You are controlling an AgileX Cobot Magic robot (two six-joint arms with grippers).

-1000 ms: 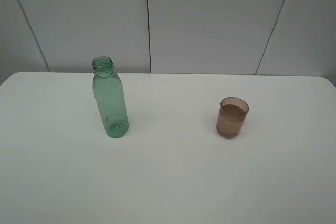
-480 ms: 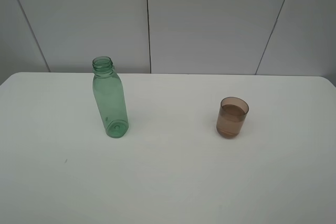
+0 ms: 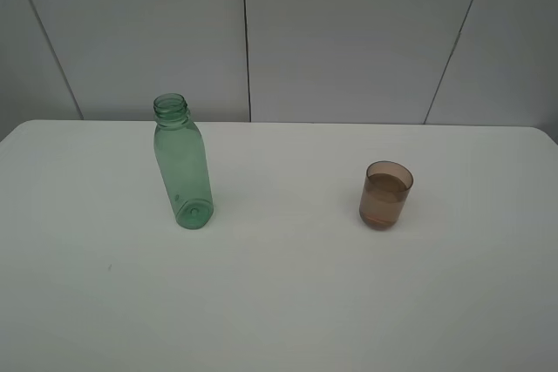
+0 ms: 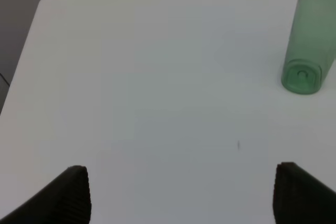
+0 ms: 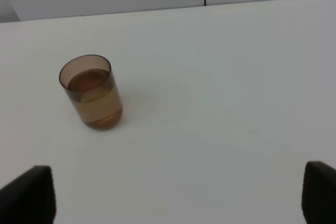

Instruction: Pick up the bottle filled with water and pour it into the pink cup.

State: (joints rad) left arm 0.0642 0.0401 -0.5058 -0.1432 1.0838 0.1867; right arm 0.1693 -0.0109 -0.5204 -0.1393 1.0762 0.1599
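Note:
The green transparent bottle [image 3: 182, 165] stands upright and capless on the left of the white table [image 3: 279, 302]. Its lower part also shows in the left wrist view [image 4: 310, 40]. The pink cup [image 3: 385, 195] stands upright to the right of the middle; it also shows in the right wrist view [image 5: 92, 98]. No gripper shows in the exterior high view. My left gripper [image 4: 181, 195] is open and empty, well short of the bottle. My right gripper [image 5: 178, 198] is open and empty, apart from the cup.
A grey panelled wall [image 3: 349, 32] rises behind the table's far edge. The table's left edge and rounded corner [image 4: 44, 3] show in the left wrist view. A small dark speck [image 3: 109, 267] lies on the table in front of the bottle.

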